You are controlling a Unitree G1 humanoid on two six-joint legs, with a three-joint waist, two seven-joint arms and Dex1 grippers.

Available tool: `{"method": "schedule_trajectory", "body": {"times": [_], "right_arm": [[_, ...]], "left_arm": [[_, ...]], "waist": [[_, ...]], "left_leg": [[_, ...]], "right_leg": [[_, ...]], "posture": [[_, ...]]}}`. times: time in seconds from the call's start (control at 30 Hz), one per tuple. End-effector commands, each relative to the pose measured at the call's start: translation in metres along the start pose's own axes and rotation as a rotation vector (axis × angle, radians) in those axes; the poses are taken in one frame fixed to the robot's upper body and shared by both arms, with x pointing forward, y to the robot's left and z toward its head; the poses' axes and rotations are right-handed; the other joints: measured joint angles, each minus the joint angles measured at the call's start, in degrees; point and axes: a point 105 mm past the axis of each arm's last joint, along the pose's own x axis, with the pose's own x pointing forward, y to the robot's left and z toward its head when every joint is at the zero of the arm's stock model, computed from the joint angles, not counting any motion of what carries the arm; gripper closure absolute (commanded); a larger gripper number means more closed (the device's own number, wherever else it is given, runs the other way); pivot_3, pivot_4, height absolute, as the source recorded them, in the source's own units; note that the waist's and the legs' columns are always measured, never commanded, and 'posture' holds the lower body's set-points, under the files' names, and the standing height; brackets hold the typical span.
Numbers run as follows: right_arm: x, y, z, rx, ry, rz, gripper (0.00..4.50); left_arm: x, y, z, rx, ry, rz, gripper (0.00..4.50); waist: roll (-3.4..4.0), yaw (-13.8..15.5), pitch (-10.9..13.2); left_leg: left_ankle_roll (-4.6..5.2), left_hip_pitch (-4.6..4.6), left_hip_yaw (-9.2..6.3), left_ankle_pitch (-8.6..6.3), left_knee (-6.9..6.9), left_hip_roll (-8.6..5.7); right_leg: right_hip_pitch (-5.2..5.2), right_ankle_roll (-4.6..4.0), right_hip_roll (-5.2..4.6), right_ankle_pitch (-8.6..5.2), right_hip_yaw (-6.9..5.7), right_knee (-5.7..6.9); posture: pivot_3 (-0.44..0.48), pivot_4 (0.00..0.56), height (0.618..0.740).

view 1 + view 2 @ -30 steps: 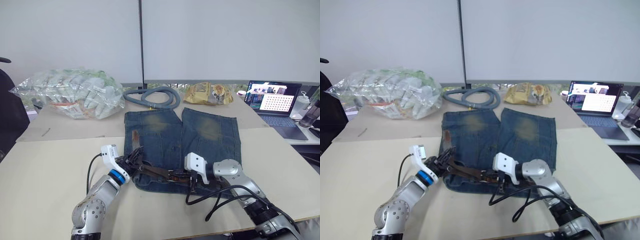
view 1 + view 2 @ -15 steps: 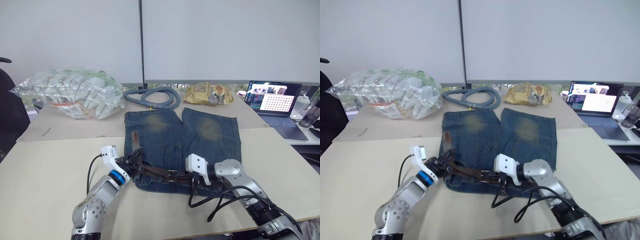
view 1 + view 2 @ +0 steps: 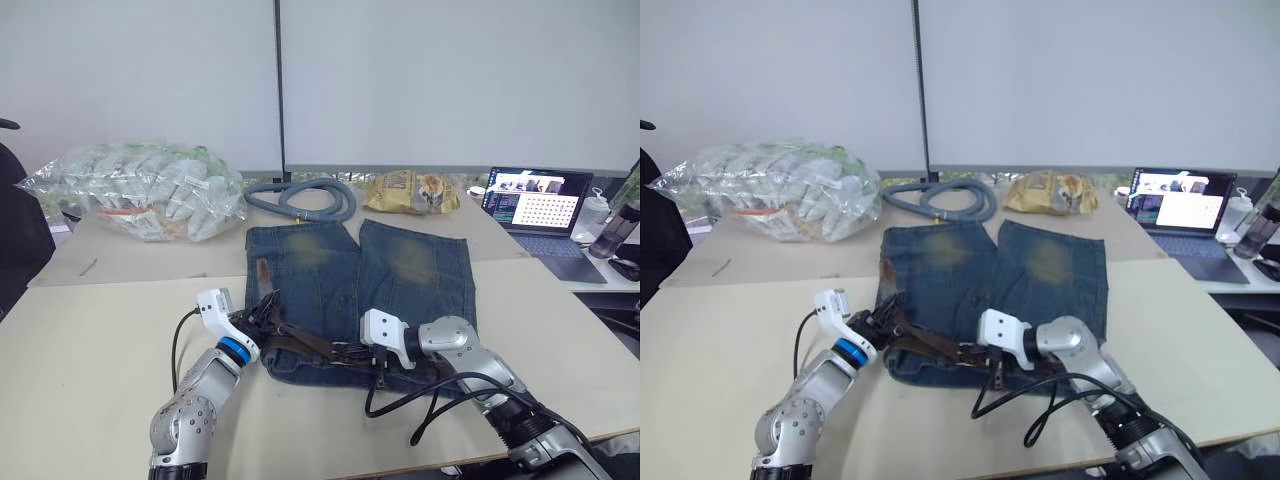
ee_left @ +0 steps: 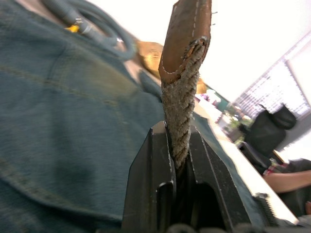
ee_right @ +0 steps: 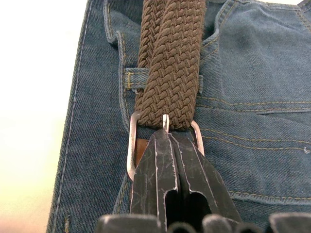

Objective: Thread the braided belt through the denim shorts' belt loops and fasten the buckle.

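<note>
The denim shorts (image 3: 400,265) lie flat on the table, waistband toward me. The braided belt (image 3: 315,345) runs along that waistband. My left gripper (image 3: 262,318) is shut on the belt's leather-capped tip (image 4: 184,43), which stands up from between the fingers (image 4: 150,165). My right gripper (image 5: 166,138) is shut at the buckle (image 5: 132,145), and the silvery prong pokes out at its fingertips. The belt (image 5: 170,63) doubles back at the buckle frame, the upper layer over a belt loop (image 5: 130,79) and the lower one through it.
Behind the shorts lie a coiled grey hose (image 3: 300,195), a large clear plastic bag (image 3: 140,185) and a yellow snack bag (image 3: 412,190). A laptop (image 3: 530,205) and a bottle (image 3: 615,230) stand at the far right. Black cables (image 3: 420,395) loop beside my right arm.
The whole picture has shifted slightly, so the camera moved. Both grippers keep the same hold on the belt.
</note>
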Motion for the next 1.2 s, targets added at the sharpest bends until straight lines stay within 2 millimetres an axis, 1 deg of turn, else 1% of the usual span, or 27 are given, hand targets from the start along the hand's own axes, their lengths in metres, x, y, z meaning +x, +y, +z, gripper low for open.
{"method": "schedule_trajectory", "body": {"times": [0.03,0.07,0.13,0.23,0.33,0.43,0.53,0.6,0.73,0.83,0.93,1.07,1.13,1.2], "right_arm": [[0.013,0.032,-0.043,0.131,0.158,0.092,4.49],[0.014,0.033,-0.041,0.133,0.151,0.094,4.49],[0.016,0.037,-0.043,0.133,0.163,0.113,4.49],[0.018,0.043,-0.046,0.141,0.175,0.131,4.49],[0.02,0.044,-0.045,0.149,0.172,0.133,4.49],[0.021,0.045,-0.045,0.152,0.172,0.132,4.49],[0.022,0.044,-0.044,0.159,0.17,0.123,4.49],[0.022,0.044,-0.044,0.163,0.167,0.117,4.49],[0.022,0.044,-0.042,0.165,0.165,0.11,4.49],[0.022,0.044,-0.041,0.167,0.163,0.105,4.49],[0.022,0.043,-0.042,0.163,0.169,0.09,4.49],[0.023,0.039,-0.039,0.149,0.137,0.058,4.49],[0.019,0.032,-0.033,0.154,0.088,0.004,4.49],[0.003,0.019,-0.018,0.179,-0.023,-0.1,4.49]], "left_arm": [[0.005,-0.019,0.022,0.046,-0.072,-0.09,4.5],[0.006,-0.024,0.021,0.045,-0.066,-0.116,4.5],[0.014,-0.047,0.018,0.053,-0.042,-0.227,4.5],[0.025,-0.07,0.016,0.039,-0.022,-0.338,4.5],[0.032,-0.099,0.01,0.009,0.016,-0.482,4.5],[0.034,-0.125,0.006,-0.035,0.047,-0.611,4.5],[0.031,-0.151,0.004,-0.119,0.086,-0.745,4.5],[0.027,-0.163,0.005,-0.169,0.103,-0.81,4.5],[0.024,-0.172,0.006,-0.216,0.111,-0.861,4.5],[0.021,-0.175,0.005,-0.224,0.12,-0.879,4.5],[0.02,-0.174,0.003,-0.221,0.128,-0.875,4.5],[0.022,-0.169,0.002,-0.201,0.125,-0.84,4.5],[0.026,-0.164,0.0,-0.129,0.105,-0.807,4.5],[0.029,-0.155,-0.005,0.018,0.091,-0.77,4.5]], "waist": [[-0.09,0.0,-0.1],[-0.09,0.0,-0.1],[-0.13,0.0,-0.1],[-0.2,0.0,-0.2],[-0.21,-0.1,-0.2],[-0.21,-0.2,-0.2],[-0.21,-0.2,-0.2],[-0.21,-0.2,-0.2],[-0.21,-0.3,-0.2],[-0.21,-0.3,-0.2],[-0.21,-0.3,-0.2],[-0.22,-0.3,-0.2],[-0.22,-0.3,-0.2],[-0.21,0.0,-0.1]], "left_leg": [[-0.01,0.0,0.0,0.0,-0.02,0.0],[-0.02,0.01,0.0,0.0,-0.04,0.0],[-0.05,0.03,0.0,0.01,-0.1,0.0],[-0.11,0.07,0.0,0.04,-0.18,0.0],[-0.11,0.16,0.02,0.05,-0.25,0.0],[-0.16,0.27,0.04,0.08,-0.38,0.02],[-0.24,0.28,0.02,0.12,-0.45,0.12],[-0.25,0.28,0.02,0.13,-0.46,0.17],[-0.25,0.29,0.02,0.13,-0.46,0.21],[-0.25,0.28,0.03,0.13,-0.47,0.21],[-0.25,0.28,0.02,0.13,-0.48,0.21],[-0.25,0.28,0.02,0.13,-0.48,0.22],[-0.25,0.29,0.01,0.13,-0.48,0.23],[-0.26,0.29,0.03,0.13,-0.49,0.24]], "right_leg": [[0.0,-0.01,0.0,-0.01,0.0,0.0],[0.0,-0.02,0.0,-0.01,0.0,0.0],[0.0,-0.04,0.0,-0.02,0.01,-0.01],[0.0,-0.07,0.02,-0.04,-0.01,-0.01],[0.06,-0.06,0.03,-0.04,0.0,-0.01],[0.1,-0.06,0.08,-0.04,0.02,-0.02],[0.09,-0.05,0.18,-0.05,-0.02,-0.01],[0.08,-0.06,0.22,-0.05,-0.02,0.0],[0.08,-0.14,0.25,-0.1,-0.02,0.0],[0.07,-0.36,0.25,-0.23,-0.01,0.0],[0.07,-0.37,0.25,-0.24,-0.02,0.0],[0.07,-0.38,0.25,-0.24,-0.02,0.0],[0.07,-0.38,0.25,-0.25,-0.02,0.0],[0.07,-0.4,0.25,-0.25,-0.03,-0.01]], "posture": [[0.0,0.15,0.74],[0.0,0.15,0.74],[0.0,0.15,0.74],[0.0,0.15,0.74],[0.0,0.15,0.74],[0.0,0.15,0.74],[0.0,0.15,0.74],[0.0,0.15,0.74],[0.0,0.15,0.74],[0.0,0.15,0.74],[0.0,0.15,0.74],[0.0,0.15,0.74],[0.0,0.15,0.74],[0.0,0.15,0.74]]}}
